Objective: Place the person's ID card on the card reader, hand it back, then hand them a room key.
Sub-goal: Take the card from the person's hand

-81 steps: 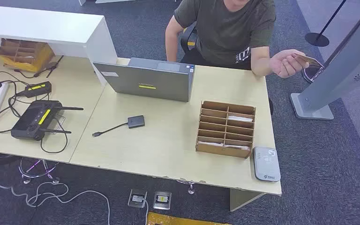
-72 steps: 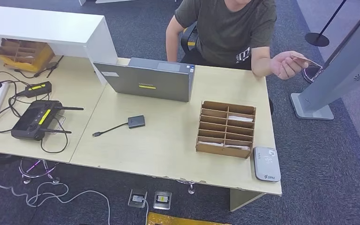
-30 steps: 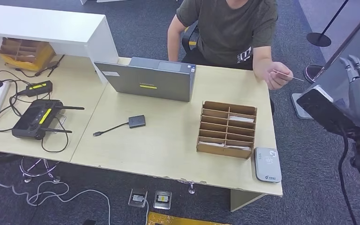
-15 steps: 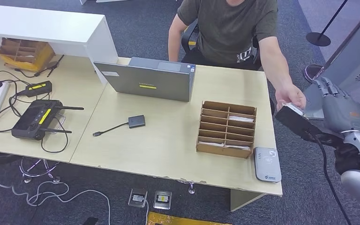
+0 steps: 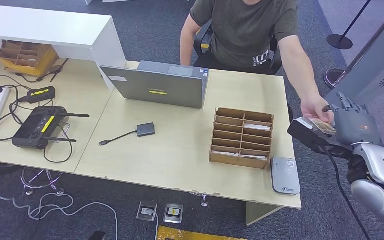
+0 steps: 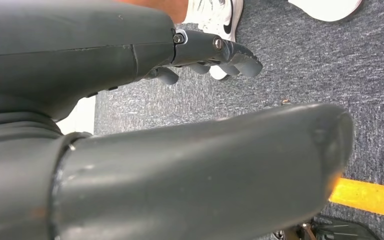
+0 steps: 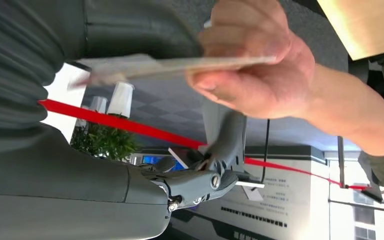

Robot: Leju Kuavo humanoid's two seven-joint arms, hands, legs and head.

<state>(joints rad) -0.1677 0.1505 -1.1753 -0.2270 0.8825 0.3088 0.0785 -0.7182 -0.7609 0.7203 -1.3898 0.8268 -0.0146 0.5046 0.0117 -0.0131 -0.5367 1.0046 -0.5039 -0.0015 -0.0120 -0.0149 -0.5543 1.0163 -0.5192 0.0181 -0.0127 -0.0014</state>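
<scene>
The person's hand reaches past the desk's right end, pinching the ID card by one end. My right hand is raised there with its fingers apart. In the right wrist view the ID card lies flat against my thumb while the person's hand still holds it, and my fingers reach up close to it. The grey card reader lies at the desk's near right corner. A wooden slotted box holding white key cards stands beside it. My left hand hangs over carpet, holding nothing.
An open grey laptop sits mid-desk, with a small black adapter on a cable in front of it. A remote controller, power strip and cables crowd the left desk. A grey kiosk stand rises behind my right hand.
The person's arm has swung out and down, bringing the card from shoulder height to my right hand. My right hand has come into view and moved in to meet the card.
</scene>
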